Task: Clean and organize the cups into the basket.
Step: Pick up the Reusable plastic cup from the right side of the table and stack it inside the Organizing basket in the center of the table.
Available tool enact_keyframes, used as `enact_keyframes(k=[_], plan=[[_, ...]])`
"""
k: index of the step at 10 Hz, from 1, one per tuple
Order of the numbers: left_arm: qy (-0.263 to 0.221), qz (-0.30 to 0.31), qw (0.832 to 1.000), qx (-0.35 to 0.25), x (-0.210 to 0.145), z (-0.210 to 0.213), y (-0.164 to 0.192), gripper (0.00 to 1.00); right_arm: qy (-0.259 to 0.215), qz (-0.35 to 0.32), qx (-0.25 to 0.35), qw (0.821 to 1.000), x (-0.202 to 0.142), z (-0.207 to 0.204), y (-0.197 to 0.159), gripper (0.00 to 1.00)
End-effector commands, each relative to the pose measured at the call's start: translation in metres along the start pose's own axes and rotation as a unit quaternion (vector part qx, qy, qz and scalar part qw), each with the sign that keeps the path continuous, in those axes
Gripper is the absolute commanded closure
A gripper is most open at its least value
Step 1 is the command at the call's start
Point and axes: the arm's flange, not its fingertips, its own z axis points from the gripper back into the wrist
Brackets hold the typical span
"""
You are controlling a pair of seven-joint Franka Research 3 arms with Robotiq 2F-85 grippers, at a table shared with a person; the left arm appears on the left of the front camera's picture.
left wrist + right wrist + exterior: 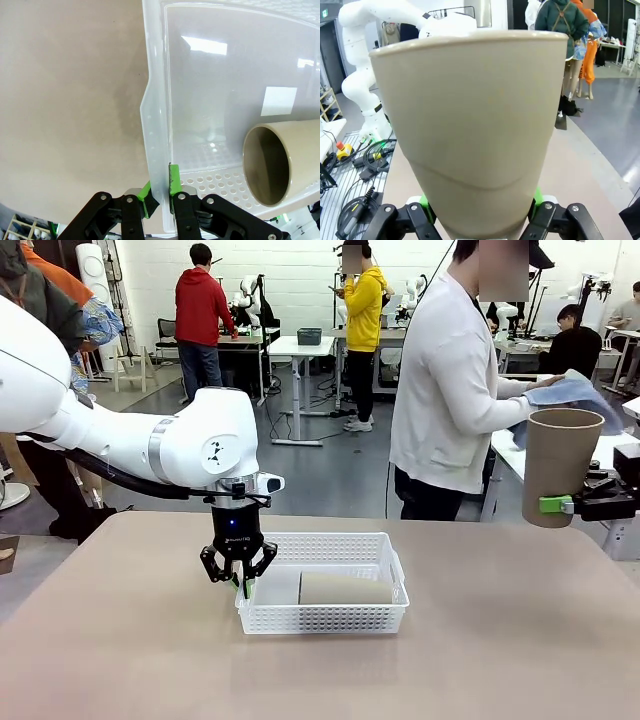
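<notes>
Left gripper (238,578) — pinched shut on the basket (330,620) rim; right gripper (560,506) — clasping an upright tan cup (560,462) aloft.

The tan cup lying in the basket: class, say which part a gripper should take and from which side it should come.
Probably the tan cup at mid-body, from straight above, closing across its width: it lies on its side, and the basket walls block sideways approach.

A robotics lab is being shown: white work tables (300,345) are being used by standing people (200,310) across an open grey floor (320,455), and cables (372,152) are being stored in loose coils.
</notes>
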Motion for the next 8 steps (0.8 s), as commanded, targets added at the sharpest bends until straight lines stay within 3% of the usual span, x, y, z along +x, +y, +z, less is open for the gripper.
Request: enact_keyframes(k=[1,4,8], plan=[[-0.003,0.0,1.0,-0.001,0.0,0.001,-0.001,1.0,0.0,0.0,0.0,1.0,0.0,0.0,0.0,0.21],[-0.003,0.0,1.0,-0.001,0.0,0.001,-0.001,1.0,0.163,0.045,0.012,0.986,0.076,-0.108,-0.003,0.21],[-0.003,0.0,1.0,-0.001,0.0,0.001,-0.001,1.0,0.346,0.047,0.032,0.936,0.071,-0.231,-0.026,0.21]])
